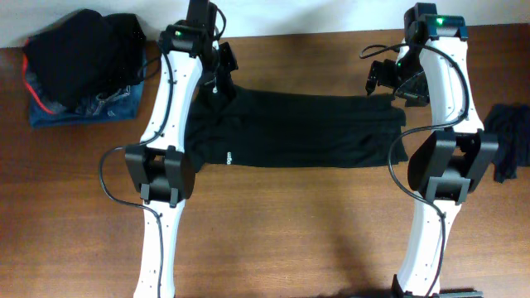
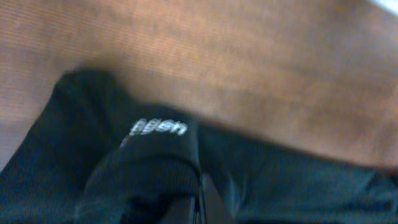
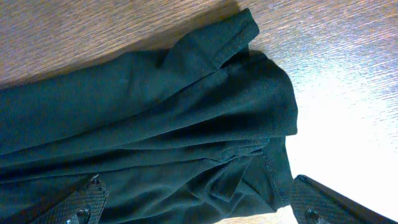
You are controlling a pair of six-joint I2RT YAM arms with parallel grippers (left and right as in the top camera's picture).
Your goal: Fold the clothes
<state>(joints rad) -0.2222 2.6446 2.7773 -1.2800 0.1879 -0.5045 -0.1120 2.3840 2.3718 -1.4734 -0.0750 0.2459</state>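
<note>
My left claw (image 1: pixel 217 80) is closed on a pinch of the soft black short-sleeved T-shirt (image 1: pixel 306 128), which lies spread on the brown wooden table (image 1: pixel 290 240). My right claw (image 3: pixel 199 208) stands open over its other end. Such a thin pinch may slip and skew the fold.

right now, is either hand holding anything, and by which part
The left hand pinches the black T-shirt at its far left edge, near white lettering. The right hand is open over the shirt's other end, holding nothing.
</note>
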